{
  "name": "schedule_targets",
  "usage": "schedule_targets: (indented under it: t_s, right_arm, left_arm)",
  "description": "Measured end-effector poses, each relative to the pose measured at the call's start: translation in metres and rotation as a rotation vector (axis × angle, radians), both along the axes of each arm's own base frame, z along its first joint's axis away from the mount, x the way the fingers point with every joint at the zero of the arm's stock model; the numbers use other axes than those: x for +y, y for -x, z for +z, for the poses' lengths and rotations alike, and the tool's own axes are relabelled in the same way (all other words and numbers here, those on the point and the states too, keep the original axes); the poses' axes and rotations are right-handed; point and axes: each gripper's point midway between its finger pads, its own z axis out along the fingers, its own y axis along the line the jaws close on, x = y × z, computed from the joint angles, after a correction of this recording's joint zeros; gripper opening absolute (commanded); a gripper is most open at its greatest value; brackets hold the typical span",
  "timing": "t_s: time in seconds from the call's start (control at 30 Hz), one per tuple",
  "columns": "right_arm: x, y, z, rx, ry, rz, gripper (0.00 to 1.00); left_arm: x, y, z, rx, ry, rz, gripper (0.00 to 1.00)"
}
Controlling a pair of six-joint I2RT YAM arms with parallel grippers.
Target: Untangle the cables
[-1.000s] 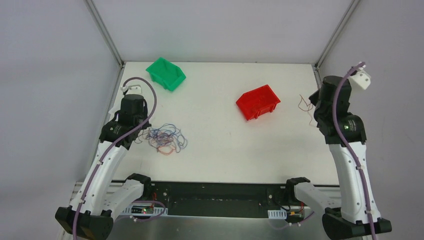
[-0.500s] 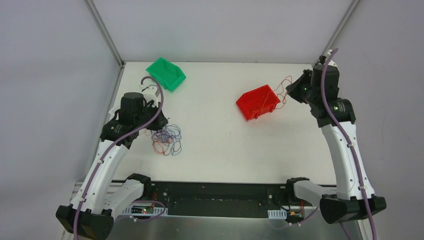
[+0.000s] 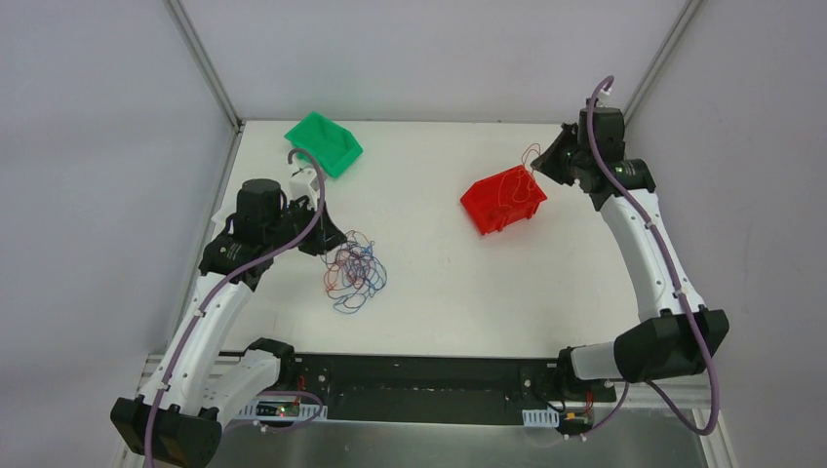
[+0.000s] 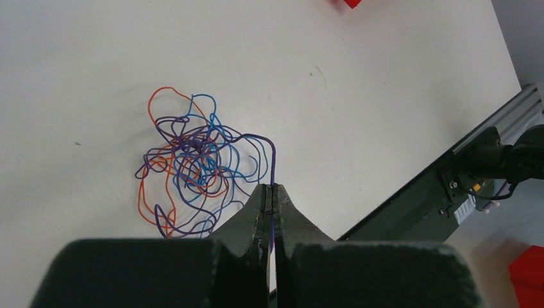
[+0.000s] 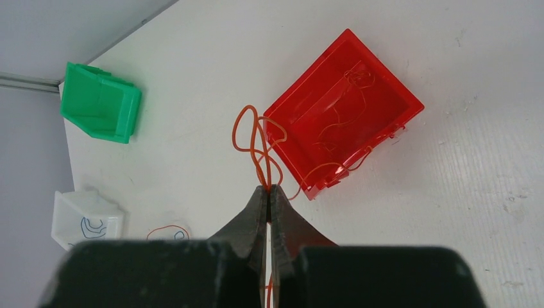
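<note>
- Cables (image 4: 192, 167) lie tangled on the desk (image 4: 385, 77); left pincer (image 4: 272, 189) is clamped on a purple wire (image 4: 274, 163) running out of them.
- Right pincer (image 5: 267, 190), closed on an orange wire (image 5: 259, 163), hangs by the red bin (image 5: 378, 109).
- Next, probably: release it inside.

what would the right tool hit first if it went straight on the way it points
Likely the red bin: the right tool, shut on an orange cable, points at the bin's near corner. Depth is unclear, so it might meet the table just beside it instead.
</note>
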Motion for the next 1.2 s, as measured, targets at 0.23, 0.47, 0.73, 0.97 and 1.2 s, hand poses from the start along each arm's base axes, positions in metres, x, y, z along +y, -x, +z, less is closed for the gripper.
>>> schedule_targets:
  t_s: [0.23,0.47,0.73,0.97,1.2]
  right_arm:
    - [0.003,-0.013,-0.002,0.004,-0.012,-0.009,0.0]
    - [0.006,-0.022,0.054,-0.123,-0.045,-0.01,0.0]
    - [0.008,-0.02,0.071,-0.158,-0.06,-0.008,0.0]
    - [0.008,-0.028,0.042,-0.105,-0.053,-0.022,0.0]
    - [0.002,-0.04,-0.048,0.069,0.003,-0.067,0.0]
  left_arm:
    - [-0.006,0.0,-0.003,0.017,0.019,-0.027,0.0]
    - [-0.008,0.0,-0.003,0.023,0.025,-0.037,0.0]
    - [-0.008,-0.001,-0.005,0.031,0.024,-0.037,0.0]
    - [-0.008,-0.001,-0.006,0.032,0.024,-0.037,0.0]
    - [-0.008,-0.001,-0.006,0.033,0.024,-0.037,0.0]
